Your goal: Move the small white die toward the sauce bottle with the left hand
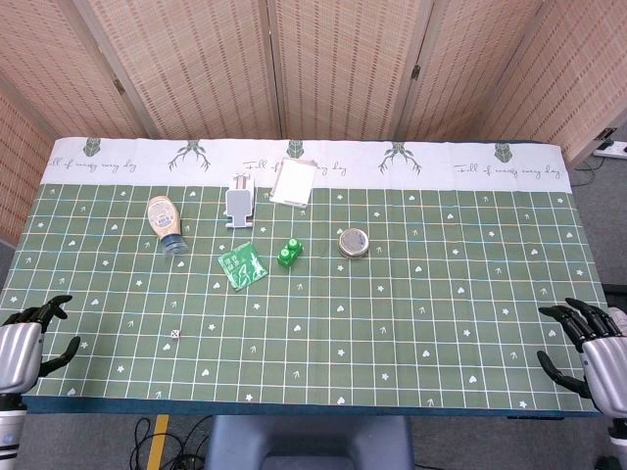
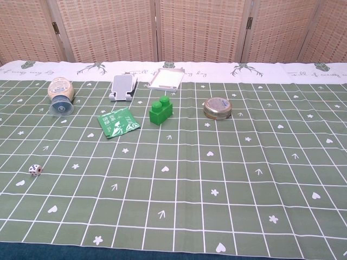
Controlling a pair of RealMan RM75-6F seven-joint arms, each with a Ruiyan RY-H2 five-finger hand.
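Looking down from the head view: left hand sits at the near left edge of the table, fingers spread apart and grasping nothing; right hand sits at the near right edge, likewise released with fingers apart. Small white die lies on the green grid cloth near the front left, apart from the left hand. Sauce bottle lies on its side further back, well apart from the die, cap end toward the front. Green packet, green toy brick and round tin sit mid-table; phone stand and white tray lie behind them. Chest view: neither hand shows. Die rests at the left side, dots visible on its faces. Sauce bottle lies at the back left, blue cap facing the camera. Packet sits just left of the brick; tin is to the right.
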